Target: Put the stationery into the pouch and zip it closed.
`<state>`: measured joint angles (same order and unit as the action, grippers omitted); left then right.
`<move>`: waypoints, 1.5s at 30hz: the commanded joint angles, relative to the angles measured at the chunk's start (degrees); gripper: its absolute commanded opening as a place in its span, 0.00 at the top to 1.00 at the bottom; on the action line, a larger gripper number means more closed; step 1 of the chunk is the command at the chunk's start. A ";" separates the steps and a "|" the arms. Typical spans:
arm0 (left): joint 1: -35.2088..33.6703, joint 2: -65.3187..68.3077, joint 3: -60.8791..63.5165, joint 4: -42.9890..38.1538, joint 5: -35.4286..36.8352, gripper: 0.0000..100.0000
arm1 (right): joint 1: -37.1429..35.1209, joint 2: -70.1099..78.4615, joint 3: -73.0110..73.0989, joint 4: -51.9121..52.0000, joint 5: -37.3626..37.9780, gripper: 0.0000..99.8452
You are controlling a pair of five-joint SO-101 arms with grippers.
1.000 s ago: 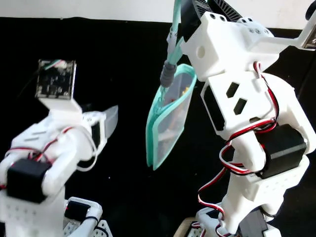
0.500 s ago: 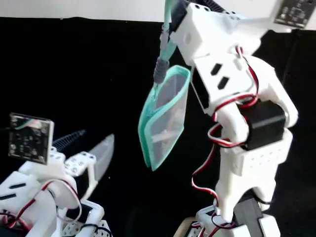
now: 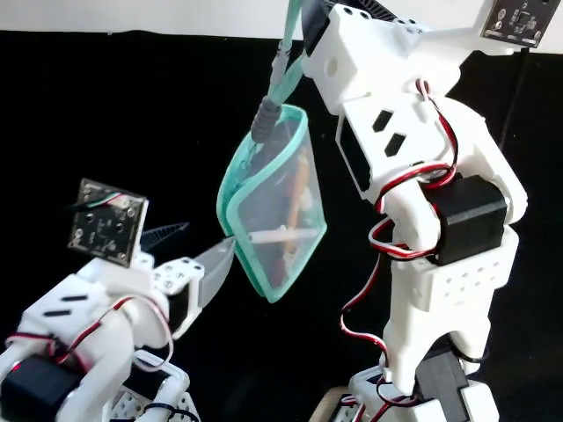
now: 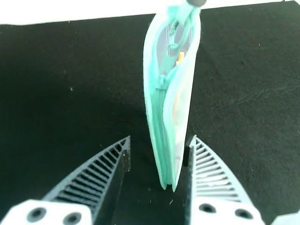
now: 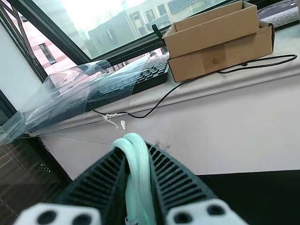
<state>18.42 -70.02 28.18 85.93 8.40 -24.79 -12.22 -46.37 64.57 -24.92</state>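
We had the pouch [image 3: 268, 220] dangling above the table [image 4: 70, 84] by its mint strap [image 5: 136, 157], with the right claw [image 5: 136, 145] clamped on that strap and the stationery [image 3: 283, 236] already inside. The left claw [image 4: 160, 140] sat spread apart on either side of the pouch's bottom edge. Our worry: hanging free like that, it could swing or twist away as that claw closed, or a tug could yank the strap loose.

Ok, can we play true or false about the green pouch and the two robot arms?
1. The pouch hangs in the air by its strap. True.
2. The right gripper is open and holds nothing. False: it is shut on the strap.
3. The left gripper is open around the pouch's lower end. True.
4. The pouch is empty. False: stationery shows through its clear side.
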 commanded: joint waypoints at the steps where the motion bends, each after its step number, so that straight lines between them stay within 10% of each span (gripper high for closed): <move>1: 0.31 0.31 1.98 -5.10 -0.35 0.79 | -0.40 -0.13 -2.15 1.54 -0.53 0.99; 45: 4.35 4.53 5.76 -16.97 -0.26 0.79 | 1.10 -7.34 -1.80 8.22 -0.44 0.99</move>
<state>21.23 -66.07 34.07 70.55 8.40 -24.26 -18.29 -46.46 72.66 -24.92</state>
